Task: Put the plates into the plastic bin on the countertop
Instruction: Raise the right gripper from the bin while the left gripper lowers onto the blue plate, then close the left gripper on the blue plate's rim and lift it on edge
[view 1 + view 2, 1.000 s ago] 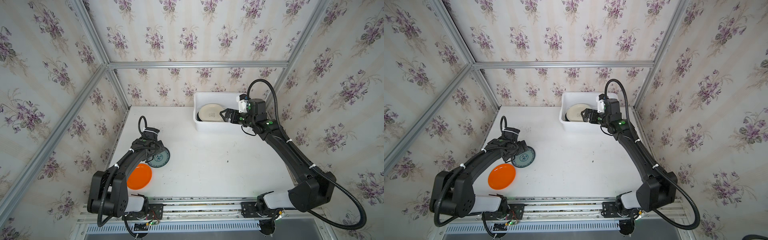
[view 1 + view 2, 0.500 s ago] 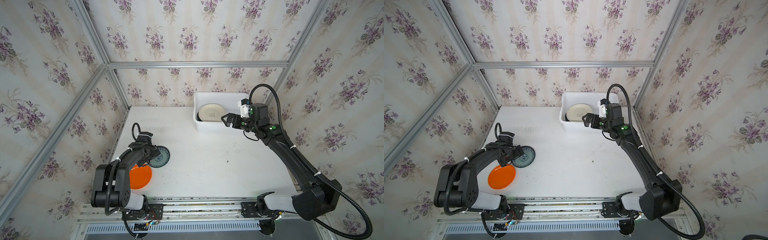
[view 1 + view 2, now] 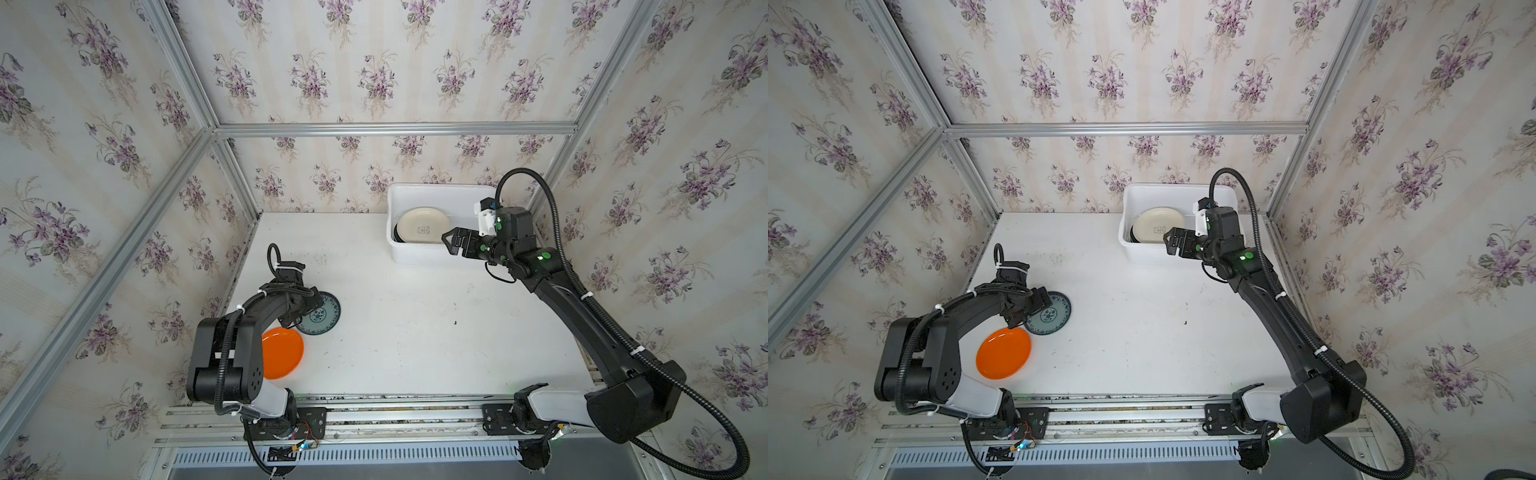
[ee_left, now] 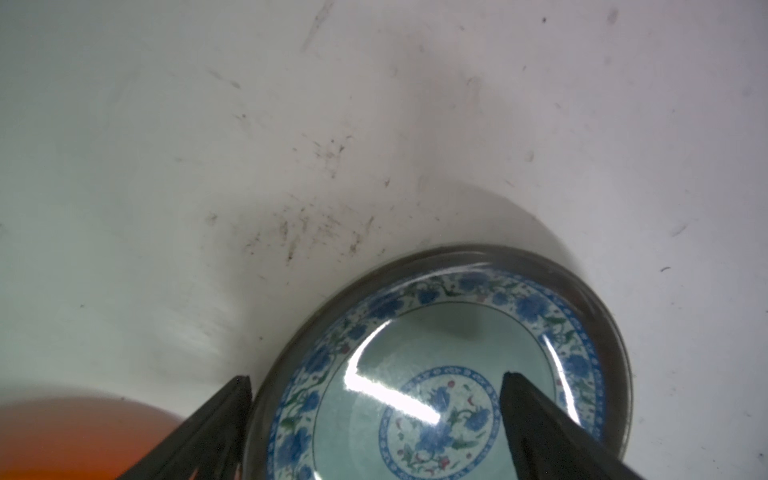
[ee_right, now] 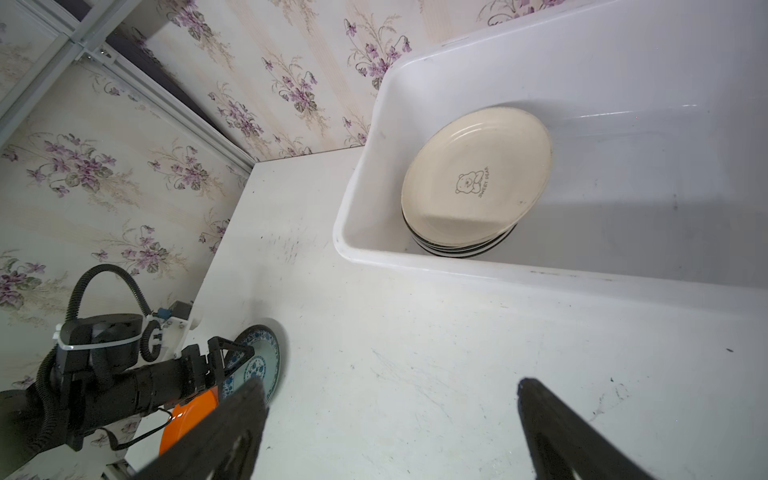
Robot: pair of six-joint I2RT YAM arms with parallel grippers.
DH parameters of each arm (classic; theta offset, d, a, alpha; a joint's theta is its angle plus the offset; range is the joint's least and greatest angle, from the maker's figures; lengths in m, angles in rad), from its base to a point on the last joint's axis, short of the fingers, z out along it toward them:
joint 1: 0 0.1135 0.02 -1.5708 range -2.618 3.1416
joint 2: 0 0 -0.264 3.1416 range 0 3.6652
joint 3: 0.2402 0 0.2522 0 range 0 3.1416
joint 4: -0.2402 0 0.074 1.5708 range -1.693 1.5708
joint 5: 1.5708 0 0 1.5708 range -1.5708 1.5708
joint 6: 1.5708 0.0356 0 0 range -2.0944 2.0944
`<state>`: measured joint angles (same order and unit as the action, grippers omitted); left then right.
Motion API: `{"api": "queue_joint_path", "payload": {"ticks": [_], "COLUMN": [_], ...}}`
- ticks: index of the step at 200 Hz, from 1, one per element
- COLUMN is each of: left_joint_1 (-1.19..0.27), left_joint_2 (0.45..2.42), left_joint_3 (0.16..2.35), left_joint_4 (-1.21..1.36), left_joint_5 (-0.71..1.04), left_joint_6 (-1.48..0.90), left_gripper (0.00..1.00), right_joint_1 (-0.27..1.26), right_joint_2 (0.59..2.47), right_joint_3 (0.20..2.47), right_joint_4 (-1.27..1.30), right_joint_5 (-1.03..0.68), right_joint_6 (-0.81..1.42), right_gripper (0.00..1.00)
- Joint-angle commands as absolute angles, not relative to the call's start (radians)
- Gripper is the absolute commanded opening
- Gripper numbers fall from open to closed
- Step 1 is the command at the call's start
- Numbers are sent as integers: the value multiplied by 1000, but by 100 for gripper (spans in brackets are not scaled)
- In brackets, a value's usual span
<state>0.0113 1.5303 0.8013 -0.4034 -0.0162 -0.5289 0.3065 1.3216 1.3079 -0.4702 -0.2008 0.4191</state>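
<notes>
Teal-patterned plate [image 4: 449,374] lies flat on the countertop [image 3: 415,332]; the left gripper [image 4: 376,378], jaws apart, straddles its rim, probably to pinch it for lifting. The right gripper [image 5: 390,386] hangs empty, jaws wide, near the plastic bin [image 5: 357,249] holding 1 stack [image 5: 473,174].

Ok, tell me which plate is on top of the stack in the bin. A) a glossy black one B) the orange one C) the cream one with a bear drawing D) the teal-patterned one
C: the cream plate with the bear print tops the stack inside the plastic bin, while the orange plate and the teal-patterned plate lie out on the countertop.
</notes>
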Motion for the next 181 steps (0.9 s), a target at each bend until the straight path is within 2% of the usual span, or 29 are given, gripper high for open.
{"api": "queue_joint_path", "payload": {"ticks": [1,32,73,150,153,161,181], "left_joint_1": [9,0,-41,-145,-147,-155,-174], "left_joint_2": [1525,1498,1532,1579,1582,1592,1606], "left_joint_3": [802,787,814,863,864,872,881], "left_joint_4": [-368,-337,-329,-304,-303,-303,-303], "left_joint_5": [40,67,88,106,108,112,115], "left_joint_6": [-504,-498,-495,-501,-501,-493,-488], "left_gripper": [92,78,73,56,52,49,49], "right_joint_1": [310,311,313,313,313,312,313], "right_joint_2": [1327,1336,1351,1352,1353,1355,1360], "right_joint_3": [1324,1323,1323,1318,1318,1318,1318], "right_joint_4": [-465,-455,-450,-455,-455,-455,-453], "right_joint_5": [-190,-193,-212,-202,-202,-202,-208], "right_joint_6": [414,425,433,424,423,425,427], "right_gripper": [96,96,95,89,89,88,86]}}
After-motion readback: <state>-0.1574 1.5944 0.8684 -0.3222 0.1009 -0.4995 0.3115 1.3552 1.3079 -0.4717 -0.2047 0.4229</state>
